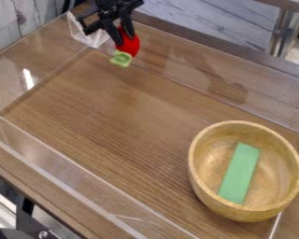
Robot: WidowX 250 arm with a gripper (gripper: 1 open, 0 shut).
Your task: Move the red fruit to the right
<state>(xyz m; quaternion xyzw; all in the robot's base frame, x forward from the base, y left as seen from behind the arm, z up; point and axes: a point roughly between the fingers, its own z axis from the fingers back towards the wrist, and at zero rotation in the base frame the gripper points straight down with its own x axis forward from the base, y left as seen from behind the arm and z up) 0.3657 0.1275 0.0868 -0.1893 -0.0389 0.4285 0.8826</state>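
The red fruit (127, 46) hangs tilted above the wooden table's far left part, its light green cap (120, 60) pointing down. My gripper (119, 35) comes in from the top edge and is shut on the red fruit, with the dark fingers (108, 26) clamped on its upper part. The fruit is clear of the table surface.
A wooden bowl (205, 147) stands at the front right with a flat green block (241, 172) lying in it. Clear low walls (64, 177) border the table along the left and front. A metal frame leg (279, 37) rises at the back right.
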